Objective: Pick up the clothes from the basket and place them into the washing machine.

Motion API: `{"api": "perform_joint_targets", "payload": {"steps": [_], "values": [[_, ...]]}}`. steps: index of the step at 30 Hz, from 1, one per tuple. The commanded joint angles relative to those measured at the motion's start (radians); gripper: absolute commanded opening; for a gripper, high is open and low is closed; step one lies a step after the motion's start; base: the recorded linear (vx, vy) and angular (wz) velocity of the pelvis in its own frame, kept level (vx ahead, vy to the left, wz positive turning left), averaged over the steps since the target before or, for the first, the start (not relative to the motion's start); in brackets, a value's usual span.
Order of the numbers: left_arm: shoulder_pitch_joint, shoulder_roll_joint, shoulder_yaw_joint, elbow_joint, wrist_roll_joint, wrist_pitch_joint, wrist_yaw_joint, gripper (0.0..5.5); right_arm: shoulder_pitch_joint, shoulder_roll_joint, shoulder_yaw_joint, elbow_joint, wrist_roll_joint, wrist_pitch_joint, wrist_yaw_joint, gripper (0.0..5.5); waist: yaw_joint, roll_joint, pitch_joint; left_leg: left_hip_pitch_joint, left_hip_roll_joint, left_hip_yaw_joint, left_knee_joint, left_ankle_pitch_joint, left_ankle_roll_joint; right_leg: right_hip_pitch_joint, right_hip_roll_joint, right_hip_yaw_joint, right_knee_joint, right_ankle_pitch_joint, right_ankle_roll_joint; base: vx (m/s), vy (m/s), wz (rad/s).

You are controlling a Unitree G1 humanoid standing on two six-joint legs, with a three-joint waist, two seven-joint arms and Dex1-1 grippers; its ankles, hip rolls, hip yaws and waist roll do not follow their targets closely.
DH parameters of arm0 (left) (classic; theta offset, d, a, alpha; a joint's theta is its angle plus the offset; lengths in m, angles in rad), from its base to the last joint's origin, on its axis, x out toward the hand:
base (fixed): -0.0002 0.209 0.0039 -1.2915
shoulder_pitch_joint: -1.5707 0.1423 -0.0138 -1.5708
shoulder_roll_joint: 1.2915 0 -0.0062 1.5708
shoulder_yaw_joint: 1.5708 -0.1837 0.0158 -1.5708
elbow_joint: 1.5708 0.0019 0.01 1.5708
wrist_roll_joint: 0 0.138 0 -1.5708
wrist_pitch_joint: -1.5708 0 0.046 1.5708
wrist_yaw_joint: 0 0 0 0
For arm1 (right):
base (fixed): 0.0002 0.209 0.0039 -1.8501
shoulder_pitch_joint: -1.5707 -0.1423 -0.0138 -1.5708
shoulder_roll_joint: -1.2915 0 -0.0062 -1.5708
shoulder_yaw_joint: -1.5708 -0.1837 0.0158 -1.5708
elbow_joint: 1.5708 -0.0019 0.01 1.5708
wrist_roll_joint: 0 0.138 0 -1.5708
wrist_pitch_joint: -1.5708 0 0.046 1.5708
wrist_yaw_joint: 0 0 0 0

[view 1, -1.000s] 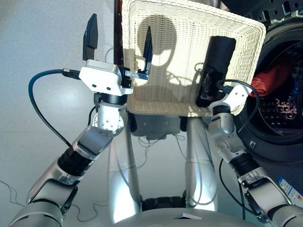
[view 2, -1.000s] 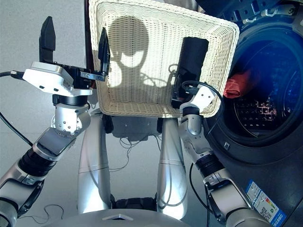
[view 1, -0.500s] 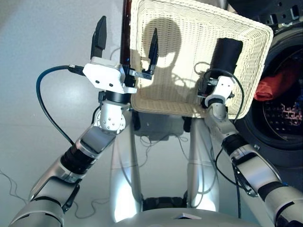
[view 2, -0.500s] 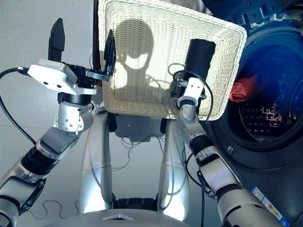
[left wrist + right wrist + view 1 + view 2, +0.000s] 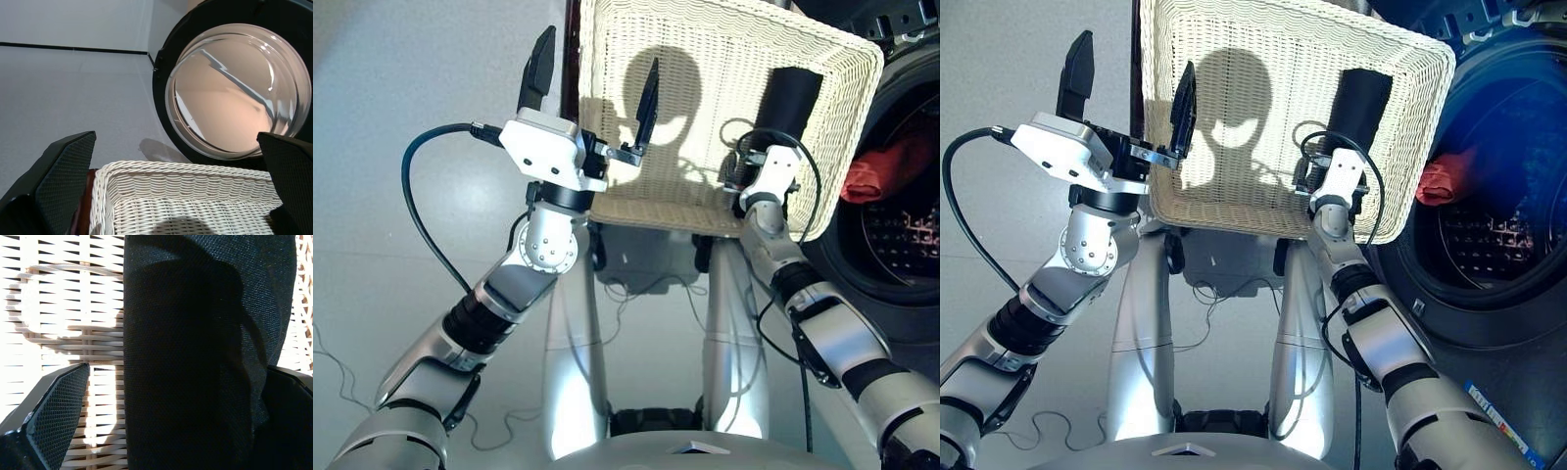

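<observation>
One black roll (image 5: 195,352), right claw (image 5: 744,176) half-hidden

A rolled cloth (image 5: 787,101) lies in the basket (image 5: 705,39), right side; the washing machine (image 5: 901,245) stands to its right.

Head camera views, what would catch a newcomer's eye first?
The shallow cream-white woven wicker basket in the middle, holding one rolled black cloth at its right side. The right gripper straddles that roll, fingers open. A red-orange cloth already lies inside the dark grey washing machine drum at right.
</observation>
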State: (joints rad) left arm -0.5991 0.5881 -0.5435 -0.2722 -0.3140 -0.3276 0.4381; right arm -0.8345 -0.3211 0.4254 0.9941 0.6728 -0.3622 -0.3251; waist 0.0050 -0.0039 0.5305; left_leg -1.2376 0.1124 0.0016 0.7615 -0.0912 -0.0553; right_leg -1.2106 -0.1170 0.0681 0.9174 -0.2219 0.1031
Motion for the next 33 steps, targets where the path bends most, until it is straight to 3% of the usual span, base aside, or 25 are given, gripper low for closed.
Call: {"api": "perform_joint_targets", "payload": {"steps": [1, 3, 4, 5, 6, 7, 8, 10, 14, 15, 19, 21, 24, 26, 27, 28, 29, 33], "values": [[-0.027, -0.024, -0.031, -0.103, 0.008, -0.043, -0.015, 5.5, -0.067, -0.078, -0.111, 0.203, 0.103, 0.091, -0.056, 0.0, 0.029, 0.116, -0.011, 0.021, 0.004, 0.053, 0.059, -0.058, -0.01, -0.06, 0.009, -0.026, -0.052, 0.067, -0.018, 0.0, 0.0, 0.0], [-0.023, -0.027, -0.038, -0.103, 0.005, -0.042, -0.018, 5.5, -0.059, -0.076, -0.114, 0.212, 0.112, 0.091, -0.052, 0.0, 0.029, 0.115, -0.011, 0.041, 0.003, 0.048, 0.067, -0.084, -0.015, -0.04, 0.01, -0.025, -0.04, 0.042, -0.014, 0.039, -0.002, 0.006], [-0.031, -0.026, -0.033, -0.104, 0.005, -0.042, -0.018, 5.5, -0.067, -0.077, -0.114, 0.212, 0.11, 0.092, -0.051, 0.0, 0.028, 0.114, -0.011, 0.021, 0.005, 0.052, 0.059, -0.06, -0.011, -0.058, 0.01, -0.026, -0.054, 0.066, -0.017, 0.077, -0.005, -0.047], [-0.026, -0.026, -0.036, -0.104, 0.004, -0.042, -0.018, 5.5, -0.057, -0.075, -0.109, 0.21, 0.104, 0.091, -0.051, 0.0, 0.027, 0.112, -0.011, 0.041, 0.005, 0.047, 0.069, -0.086, -0.016, -0.039, 0.011, -0.025, -0.044, 0.042, -0.014, -0.058, -0.003, -0.062], [-0.032, -0.022, -0.03, -0.106, 0.006, -0.042, -0.018, 5.5, -0.061, -0.076, -0.107, 0.2, 0.096, 0.086, -0.054, 0.0, 0.024, 0.111, -0.011, 0.023, 0.008, 0.052, 0.06, -0.063, -0.011, -0.055, 0.011, -0.027, -0.055, 0.064, -0.017, 0.091, -0.002, -0.092], [-0.023, -0.024, -0.035, -0.105, 0.005, -0.041, -0.018, 5.5, -0.052, -0.073, -0.106, 0.202, 0.096, 0.087, -0.055, 0.0, 0.024, 0.11, -0.011, 0.047, 0.006, 0.047, 0.071, -0.093, -0.017, -0.033, 0.011, -0.025, -0.041, 0.036, -0.013, -0.06, 0.003, -0.107], [-0.03, -0.021, -0.026, -0.107, 0.008, -0.041, -0.015, 5.5, -0.058, -0.075, -0.105, 0.188, 0.093, 0.078, -0.06, 0.0, 0.021, 0.108, -0.011, 0.022, 0.008, 0.051, 0.06, -0.063, -0.011, -0.055, 0.011, -0.028, -0.057, 0.064, -0.017, 0.0, 0.0, 0.0], [-0.026, -0.017, -0.014, -0.113, 0.008, -0.041, -0.013, 5.5, -0.04, -0.072, -0.102, 0.142, 0.091, 0.053, -0.074, 0.0, 0.015, 0.101, -0.011, 0.02, 0.008, 0.049, 0.057, -0.058, -0.012, -0.055, 0.012, -0.027, -0.061, 0.067, -0.018, -0.039, -0.001, -0.022], [-0.008, -0.01, 0.013, -0.125, 0.022, -0.04, 0.003, 5.5, 0.06, -0.082, -0.082, -0.085, 0.06, -0.004, -0.093, 0.0, -0.005, 0.08, -0.011, 0.025, 0.007, 0.047, 0.049, -0.057, -0.013, -0.053, 0.013, -0.027, -0.064, 0.065, -0.018, 0.027, 0.0, 0.017], [0.016, -0.005, 0.027, -0.128, 0.032, -0.04, 0.015, 5.5, 0.141, -0.097, -0.089, -0.226, 0.051, -0.041, -0.099, 0.0, -0.018, 0.065, -0.011, 0.046, 0.008, 0.041, 0.055, -0.086, -0.018, -0.032, 0.015, -0.027, -0.055, 0.037, -0.013, 0.105, 0.005, 0.038], [0.036, 0.011, 0.048, -0.137, 0.056, -0.036, 0.034, 5.5, 0.268, -0.112, -0.122, -0.425, 0.035, -0.083, -0.115, 0.0, -0.037, 0.042, -0.011, 0.05, 0.006, 0.04, 0.048, -0.085, -0.017, -0.03, 0.016, -0.025, -0.062, 0.039, -0.011, 0.025, 0.001, 0.01], [0.058, 0.025, 0.072, -0.145, 0.068, -0.035, 0.046, 5.5, 0.399, -0.142, -0.155, -0.625, 0.049, -0.119, -0.071, 0.0, -0.055, 0.02, -0.011, 0.048, 0.007, 0.036, 0.05, -0.088, -0.015, -0.03, 0.019, -0.026, -0.063, 0.037, -0.008, 0.0, 0.0, 0.0], [0.072, 0.029, 0.082, -0.157, 0.073, -0.04, 0.058, 5.5, 0.46, -0.148, -0.211, -0.709, 0.058, -0.155, -0.075, 0.0, -0.06, 0.011, -0.011, 0.05, 0.007, 0.035, 0.049, -0.088, -0.015, -0.028, 0.02, -0.026, -0.061, 0.037, -0.005, 0.0, 0.0, 0.0], [0.086, 0.042, 0.095, -0.166, 0.085, -0.042, 0.084, 5.5, 0.505, -0.111, -0.305, -0.736, 0.063, -0.227, -0.154, 0.0, -0.071, 0.005, -0.011, 0.048, 0.006, 0.033, 0.053, -0.092, -0.013, -0.031, 0.021, -0.024, -0.06, 0.036, -0.004, 0.0, 0.0, 0.0], [0.086, 0.043, 0.093, -0.167, 0.085, -0.042, 0.085, 5.5, 0.508, -0.109, -0.306, -0.739, 0.059, -0.227, -0.158, 0.0, -0.069, 0.005, -0.011, 0.048, 0.006, 0.033, 0.053, -0.092, -0.013, -0.03, 0.021, -0.024, -0.06, 0.036, -0.004, -0.087, 0.02, -0.005], [0.076, 0.051, 0.102, -0.172, 0.088, -0.045, 0.091, 5.5, 0.501, -0.102, -0.337, -0.739, 0.051, -0.24, -0.185, 0.0, -0.073, 0.003, -0.011, 0.02, 0.005, 0.039, 0.041, -0.057, -0.007, -0.057, 0.021, -0.024, -0.076, 0.07, -0.008, -0.086, 0.021, -0.034], [0.081, 0.055, 0.113, -0.179, 0.096, -0.049, 0.111, 5.5, 0.515, -0.084, -0.399, -0.74, -0.005, -0.271, -0.28, 0.0, -0.077, 0.003, -0.011, 0.022, 0.005, 0.039, 0.041, -0.059, -0.007, -0.055, 0.022, -0.023, -0.076, 0.069, -0.007, -0.086, 0.021, -0.047], [0.08, 0.056, 0.107, -0.191, 0.102, -0.057, 0.141, 5.5, 0.509, -0.065, -0.495, -0.646, -0.05, -0.28, -0.446, 0.0, -0.079, 0.005, -0.011, 0.025, 0.004, 0.035, 0.044, -0.066, -0.006, -0.049, 0.022, -0.024, -0.075, 0.064, -0.007, 0.016, 0.004, -0.005]]}}
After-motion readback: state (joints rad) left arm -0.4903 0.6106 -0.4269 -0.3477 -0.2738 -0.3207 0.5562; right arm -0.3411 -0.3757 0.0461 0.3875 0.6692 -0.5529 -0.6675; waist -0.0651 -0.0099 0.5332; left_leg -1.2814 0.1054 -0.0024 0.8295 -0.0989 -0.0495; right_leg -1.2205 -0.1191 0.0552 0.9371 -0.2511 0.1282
